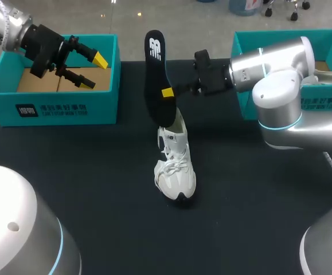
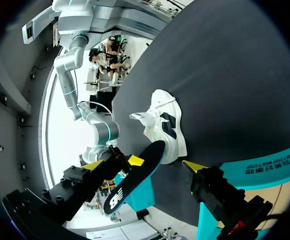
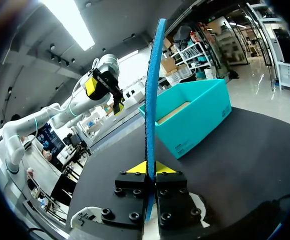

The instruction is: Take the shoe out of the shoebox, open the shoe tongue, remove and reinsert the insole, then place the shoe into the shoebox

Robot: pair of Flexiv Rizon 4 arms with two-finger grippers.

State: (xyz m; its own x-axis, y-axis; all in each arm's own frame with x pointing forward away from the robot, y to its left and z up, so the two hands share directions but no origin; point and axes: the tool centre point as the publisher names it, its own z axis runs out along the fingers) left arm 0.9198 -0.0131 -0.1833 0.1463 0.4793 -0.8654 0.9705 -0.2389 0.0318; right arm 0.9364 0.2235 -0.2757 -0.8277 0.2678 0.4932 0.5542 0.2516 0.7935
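Standing on its sole on the dark table (image 1: 97,172), the white shoe (image 1: 175,172) has its long axis running near to far, toe toward the camera and heel away. The black insole (image 1: 157,74) rises almost upright from the shoe's opening, leaning a little away from it. The right gripper (image 1: 167,93), on an arm lying level, is clamped on the insole just above the shoe. The left gripper (image 1: 96,71) hangs well to the shoe's left over a teal box (image 1: 51,106), spread wide and holding nothing.

From the left wrist, the shoe (image 2: 165,127) lies ahead of the parted fingers (image 2: 207,185), with the insole (image 2: 134,175) slanting up from its collar.

From the right wrist, the insole (image 3: 152,90) is seen edge-on, a thin blue line pinched between both yellow tips of the right gripper (image 3: 150,167).
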